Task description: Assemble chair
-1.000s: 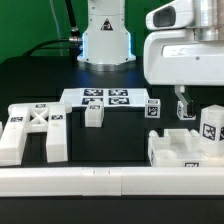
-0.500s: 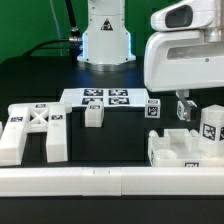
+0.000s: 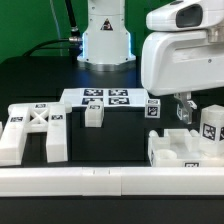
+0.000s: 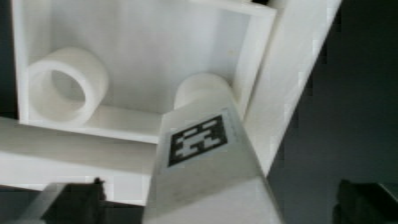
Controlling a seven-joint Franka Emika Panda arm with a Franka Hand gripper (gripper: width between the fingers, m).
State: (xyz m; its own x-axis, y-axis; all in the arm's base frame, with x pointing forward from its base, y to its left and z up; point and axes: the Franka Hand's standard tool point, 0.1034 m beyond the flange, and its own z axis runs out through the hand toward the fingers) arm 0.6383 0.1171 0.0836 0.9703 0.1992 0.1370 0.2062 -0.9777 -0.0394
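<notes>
My gripper (image 3: pixel 184 110) hangs at the exterior view's right, just above a chunky white chair block (image 3: pixel 172 148) with recesses. A tagged white piece (image 3: pixel 210 125) stands close beside it. In the wrist view a white leg-like piece with a square tag (image 4: pixel 199 140) runs between my fingers, over the recessed block with a round hole (image 4: pixel 68 85). My gripper (image 4: pixel 222 205) is open, with a dark gap on each side of the piece. The X-braced frame (image 3: pixel 32 128) lies at the exterior view's left.
A small white block (image 3: pixel 93 115) and a small tagged piece (image 3: pixel 153 108) sit mid-table by the marker board (image 3: pixel 100 98). The long white border rail (image 3: pixel 100 182) runs along the front. The robot base (image 3: pixel 105 40) stands at the back.
My gripper has turned and the fingers sit at the same height over the block. The loose parts have not moved.
</notes>
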